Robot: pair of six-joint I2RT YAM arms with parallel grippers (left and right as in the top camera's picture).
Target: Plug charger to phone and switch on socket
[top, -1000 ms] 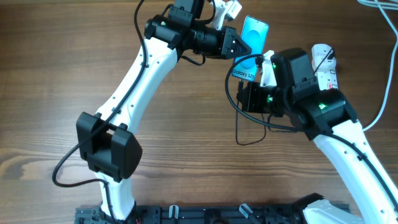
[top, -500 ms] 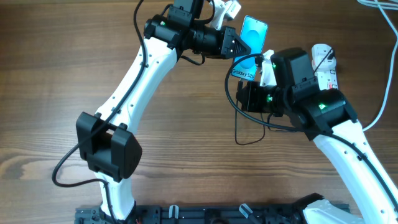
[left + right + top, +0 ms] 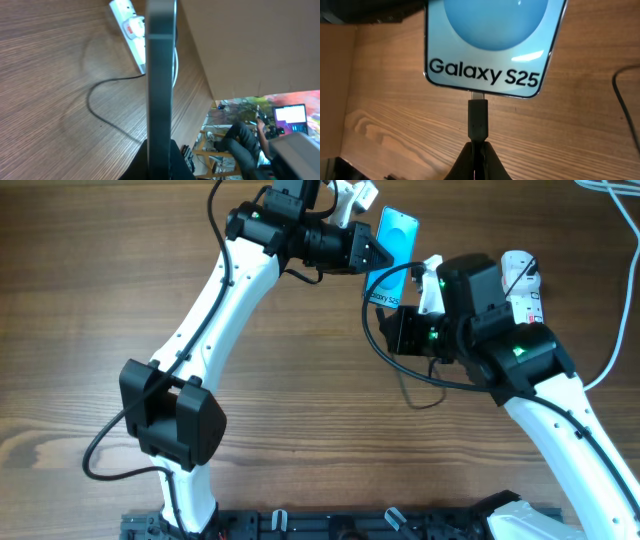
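The phone [image 3: 394,238] is held off the table, turquoise screen up, white "Galaxy S25" strip toward my right arm. My left gripper [image 3: 371,252] is shut on its edge; in the left wrist view the phone [image 3: 160,75] shows edge-on, rising out of the left gripper [image 3: 158,157]. My right gripper [image 3: 476,152] is shut on the charger's black plug tip [image 3: 477,117]. The tip's metal end meets the port in the lower edge of the phone [image 3: 492,40]; how deep it sits I cannot tell. The white socket [image 3: 521,283] lies beyond my right arm.
The charger's thin black cable [image 3: 425,395] loops on the wooden table under my right arm and runs toward the socket [image 3: 131,29]. A thick white lead [image 3: 625,300] curves along the table's right edge. The table's far edge shows in the left wrist view.
The left gripper carried the phone a little to the left. The right gripper followed with the plug tip. The cable's loop on the table was drawn shorter and to the right.
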